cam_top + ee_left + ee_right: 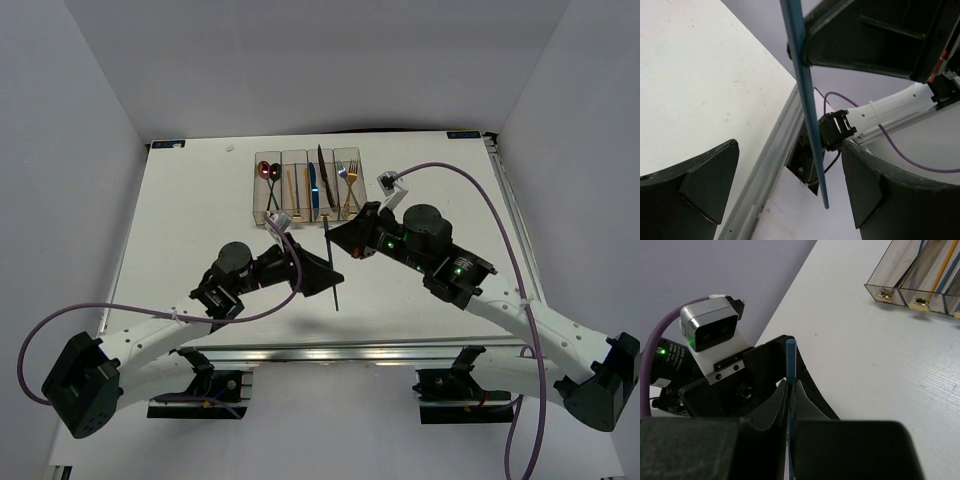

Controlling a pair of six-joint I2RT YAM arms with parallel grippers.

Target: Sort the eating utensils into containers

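The right end effector (789,386) is clenched on a slim blue utensil (790,357), gripping it near its far end. The rest of the utensil runs back toward the near edge of the counter (200,200). It is a thin chopstick, not a knife. The left end effector (789,165) is released, with its fingers (695,185) spread on either side of the utensil's free end and not touching it.

The utensil seems to be held off the counter, near the middle. Its long axis runs near to far, roughly in line with the bins. The containers (300,218) lie just beyond the right end effector, toward the far edge. The right arm is the nearer one and already has the load, but I expect the next move to pass it to the left arm.

No brand or writing is legible. There are small black tags at the far corners, but they are too small to read.
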